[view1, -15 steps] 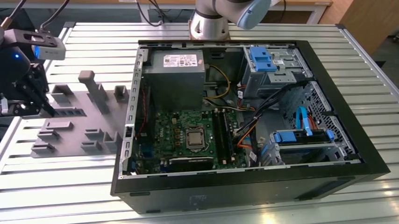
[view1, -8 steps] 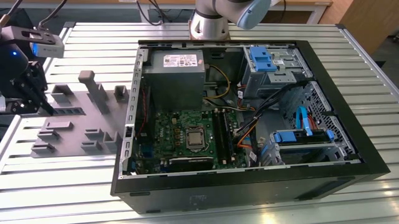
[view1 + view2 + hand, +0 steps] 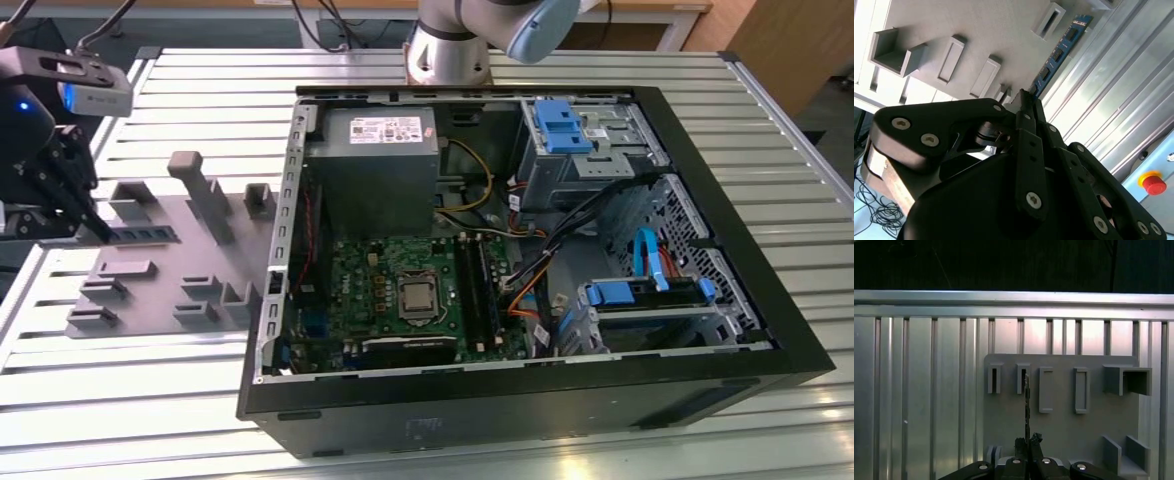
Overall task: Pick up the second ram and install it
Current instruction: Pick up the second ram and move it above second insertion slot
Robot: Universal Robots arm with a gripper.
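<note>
Your tool is pinched nearly closed on one end of the second ram. The ram is held edgewise above the grey tray.

The gripper is smooth matt black with bright metal screw heads. At its fingertips, the second ram is a faintly shiny blue-green board with dull black chips. Under both, the tray is matt grey plastic. The table beyond is ribbed, satiny bare metal.
</note>
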